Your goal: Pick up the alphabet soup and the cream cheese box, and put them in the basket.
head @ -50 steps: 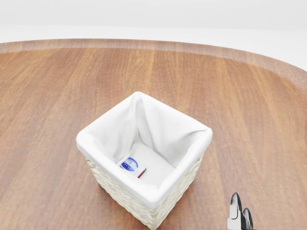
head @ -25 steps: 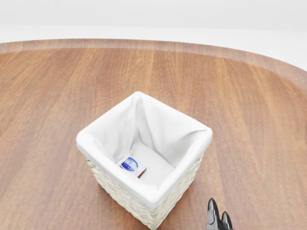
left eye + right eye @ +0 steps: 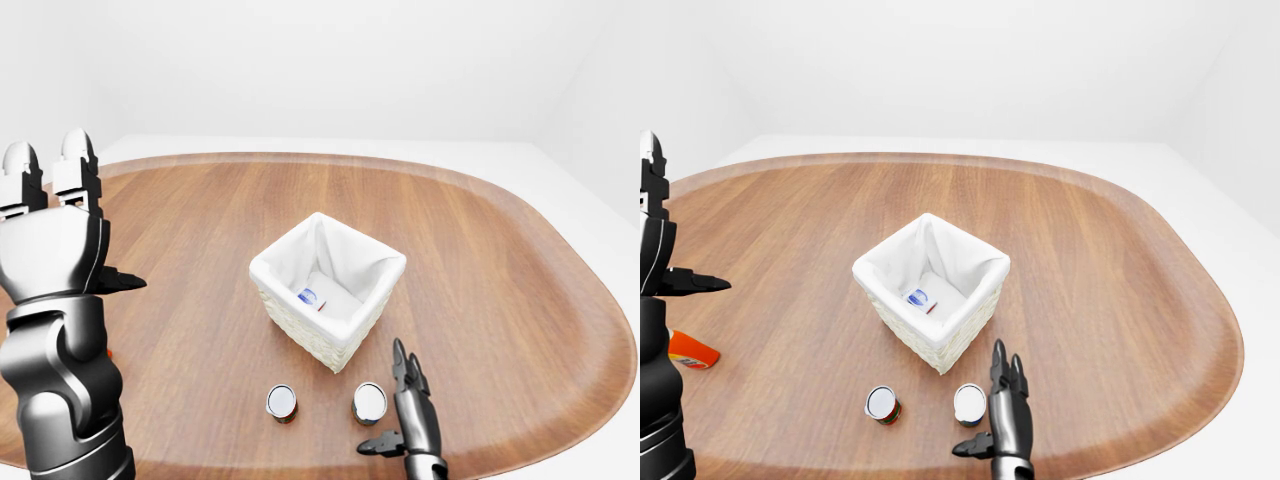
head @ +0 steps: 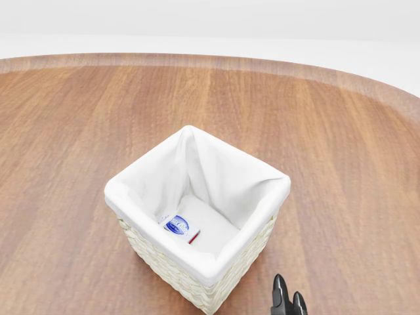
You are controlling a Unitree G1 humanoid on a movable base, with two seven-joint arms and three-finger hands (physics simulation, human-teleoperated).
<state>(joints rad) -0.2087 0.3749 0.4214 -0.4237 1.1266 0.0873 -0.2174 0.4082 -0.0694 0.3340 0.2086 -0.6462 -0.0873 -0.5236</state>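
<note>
Shifting leftward toward the basket (image 4: 197,216) since a second ago, the right hand (image 3: 410,410), fingers spread and empty, nears a can (image 3: 369,402) just beside the basket on the table (image 3: 500,260), while the cream cheese box (image 4: 180,227) lies inside.

No legible text anywhere. Box (image 4: 180,227) in basket (image 4: 216,266): blue oval logo on white face, lettering too small to read. Two cans (image 3: 881,404) (image 3: 969,402) near worktop's bottom edge show plain lids only. Orange item (image 3: 692,351) at left edge: markings blurred.
</note>
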